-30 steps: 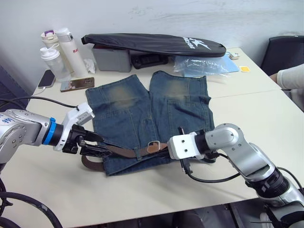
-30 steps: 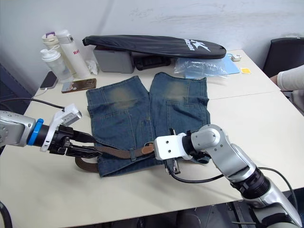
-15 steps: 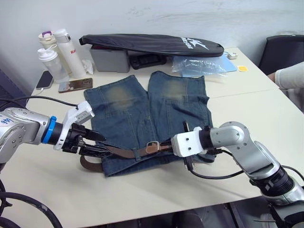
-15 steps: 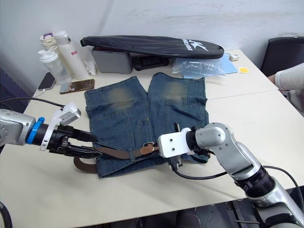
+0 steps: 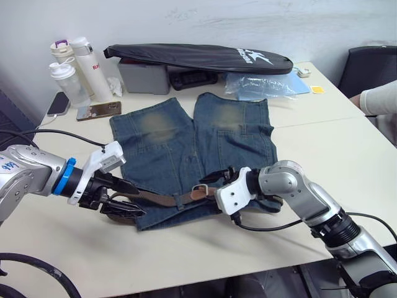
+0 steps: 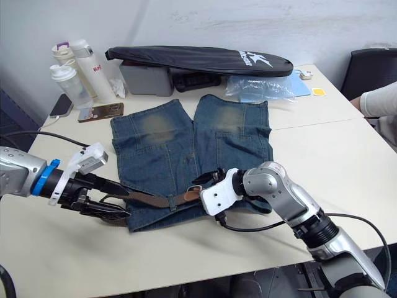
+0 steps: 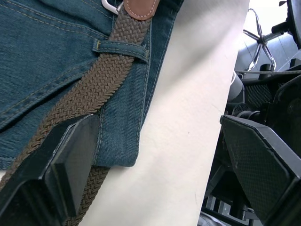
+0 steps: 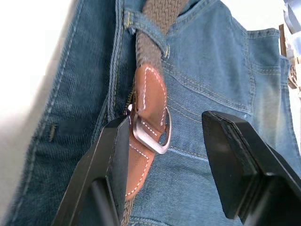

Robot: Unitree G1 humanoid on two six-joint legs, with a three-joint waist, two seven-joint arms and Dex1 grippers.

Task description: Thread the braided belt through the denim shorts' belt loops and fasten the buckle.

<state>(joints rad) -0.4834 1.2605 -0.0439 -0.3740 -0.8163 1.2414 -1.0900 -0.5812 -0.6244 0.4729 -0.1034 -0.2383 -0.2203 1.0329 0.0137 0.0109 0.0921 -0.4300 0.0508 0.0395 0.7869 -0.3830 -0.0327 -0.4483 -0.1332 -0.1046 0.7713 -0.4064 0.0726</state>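
The denim shorts (image 5: 186, 143) lie flat on the table, waistband toward me. The braided belt (image 5: 158, 198) runs along the waistband and passes under one of the belt loops (image 7: 122, 47). Its tan end carries the silver buckle (image 8: 153, 134), which rests on the denim just past that loop. My right gripper (image 5: 208, 184) is open, its two fingers straddling the buckle without gripping it. My left gripper (image 5: 139, 200) is open at the shorts' left edge, one finger (image 7: 75, 146) beside the braided strap where it curls onto the table.
A long black bag (image 5: 198, 56) lies on a grey box (image 5: 146, 77) at the back. Bottles (image 5: 77, 62) and a phone (image 5: 99, 110) stand back left, a plastic bag (image 5: 263, 85) back right. A person's sleeve (image 5: 378, 99) shows at the right edge.
My right wrist has turned, and its open fingers now show over the buckle. My left gripper has slid a little toward the table's front and its fingers are still as wide open.
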